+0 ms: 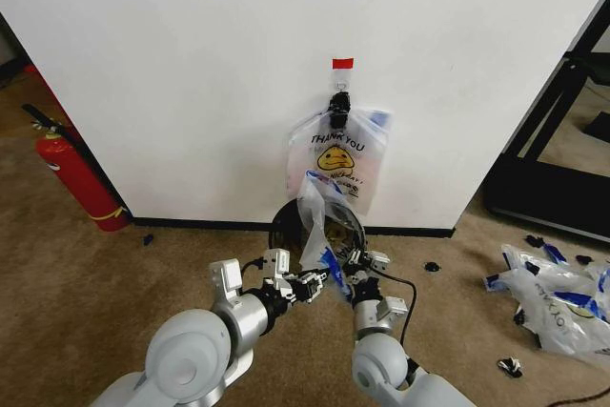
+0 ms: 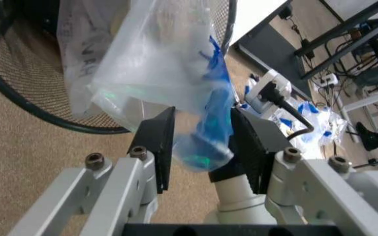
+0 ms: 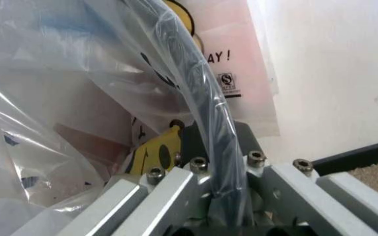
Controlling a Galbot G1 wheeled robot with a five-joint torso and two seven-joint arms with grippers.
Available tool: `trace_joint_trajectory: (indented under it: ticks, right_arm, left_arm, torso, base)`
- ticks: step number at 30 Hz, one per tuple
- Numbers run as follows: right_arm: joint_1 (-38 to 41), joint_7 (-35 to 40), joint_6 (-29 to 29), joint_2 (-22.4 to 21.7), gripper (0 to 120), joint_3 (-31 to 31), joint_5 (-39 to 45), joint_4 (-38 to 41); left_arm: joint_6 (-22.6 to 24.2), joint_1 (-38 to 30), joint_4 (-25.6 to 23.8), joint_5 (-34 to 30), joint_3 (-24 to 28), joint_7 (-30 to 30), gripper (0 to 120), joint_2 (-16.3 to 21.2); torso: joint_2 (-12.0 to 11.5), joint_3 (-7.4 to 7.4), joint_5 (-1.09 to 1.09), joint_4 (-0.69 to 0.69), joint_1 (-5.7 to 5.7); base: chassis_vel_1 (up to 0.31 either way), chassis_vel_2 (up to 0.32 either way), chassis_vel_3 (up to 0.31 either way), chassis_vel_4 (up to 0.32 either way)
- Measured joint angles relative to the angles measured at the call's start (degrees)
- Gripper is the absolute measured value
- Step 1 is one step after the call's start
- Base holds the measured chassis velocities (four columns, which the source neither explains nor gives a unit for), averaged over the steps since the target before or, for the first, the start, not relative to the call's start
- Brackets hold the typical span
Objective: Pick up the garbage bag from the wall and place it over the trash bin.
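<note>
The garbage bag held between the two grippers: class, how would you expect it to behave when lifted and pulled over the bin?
Probably floppy: the garbage bag crumples and sags between the left gripper and the right gripper. Likely very light, since the film is thin and see-through. Possibly slippery and easily torn where it drags on the trash bin rim.

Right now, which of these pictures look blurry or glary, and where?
Head view: even light, sharp, a soft shadow under the garbage bag on the wall. Left wrist view: the held bag is blurred close up. Right wrist view: plastic shows glare streaks.
</note>
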Motion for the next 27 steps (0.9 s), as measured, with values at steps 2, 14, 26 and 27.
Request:
trace_joint_trajectory:
  ticks: [2, 14, 26, 27]
  right_arm:
    - [0.2, -0.1, 0.0, 0.0, 0, 0.2, 0.2, -0.3]
    - [0.0, -0.9, 0.3, -0.2, 0, -0.4, 0.3, -0.2]
    - [0.0, -1.1, 0.4, -0.3, 0, -1.1, 0.3, 0.1]
    - [-0.1, -1.1, 0.4, -0.3, 0, -1.1, 0.3, 0.2]
  left_arm:
    - [0.1, 0.1, 0.0, -0.1, -0.1, 0.1, 39, 0.0]
    - [0.3, -3.0, 2.4, 0.1, 2.5, 0.4, 39, -2.6]
    - [0.3, -5.3, 6.3, 0.8, 4.0, 0.8, 40, -3.8]
    - [0.3, -5.3, 6.4, 0.9, 4.0, 0.8, 40, -3.7]
  torso:
    - [0.0, 0.00, 0.00, 0.00, 0.00]
    - [0.0, 0.00, 0.00, 0.00, 0.00]
    - [0.0, 0.00, 0.00, -0.01, 0.00]
    - [0.0, 0.00, 0.00, 0.00, 0.00]
  base:
    - [0.000, 0.000, 0.000, 0.000]
    - [0.000, 0.000, 0.000, 0.000]
    - [0.000, 0.000, 0.000, 0.000]
    - [0.000, 0.000, 0.000, 0.000]
